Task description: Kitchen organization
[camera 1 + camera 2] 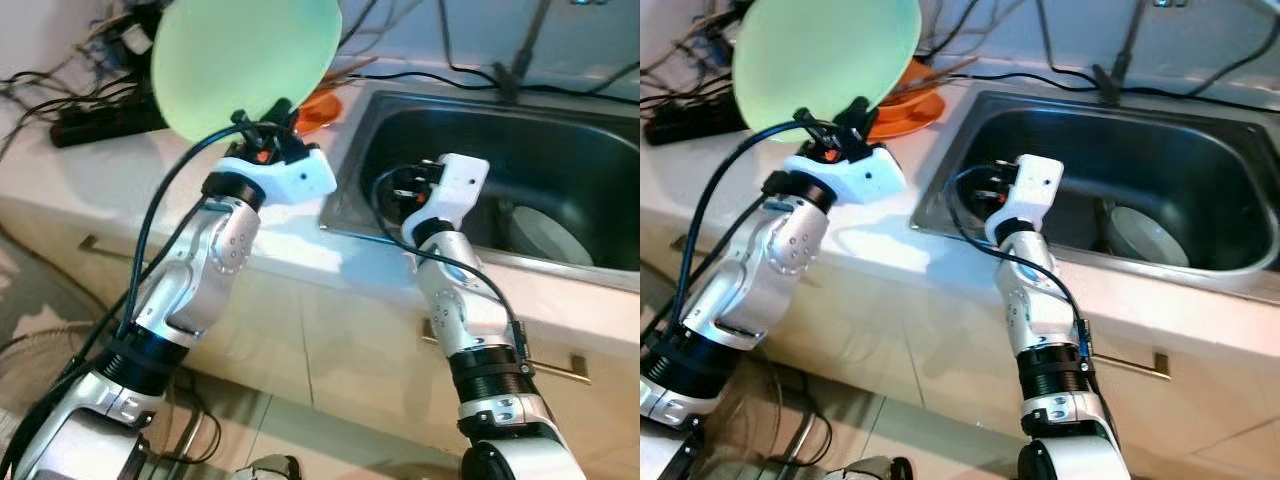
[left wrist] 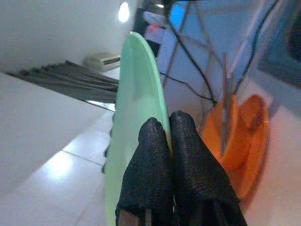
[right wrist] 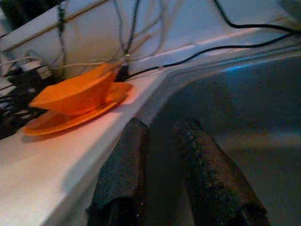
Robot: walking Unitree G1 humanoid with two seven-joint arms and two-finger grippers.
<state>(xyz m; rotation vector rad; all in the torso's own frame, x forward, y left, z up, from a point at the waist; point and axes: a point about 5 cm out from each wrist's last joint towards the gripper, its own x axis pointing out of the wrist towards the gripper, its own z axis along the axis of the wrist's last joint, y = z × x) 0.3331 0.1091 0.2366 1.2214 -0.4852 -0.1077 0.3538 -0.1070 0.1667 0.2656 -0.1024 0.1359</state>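
counter (image 1: 870, 245) | orange dishes (image 1: 908, 98) | power strip (image 1: 95, 120) | cables (image 1: 1060, 78)

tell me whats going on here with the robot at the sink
The robot stands at a kitchen counter. Its left gripper has its jaws shut on the rim of a light green plate, held up on edge above the counter. The right gripper hangs at the left side of the steel sink, jaws slightly apart and holding nothing. A pale dish lies in the sink, and orange dishes sit on the counter beside it.

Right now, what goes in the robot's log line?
left gripper: shut on green plate, raised | right gripper: open over sink | orange dishes: countertop
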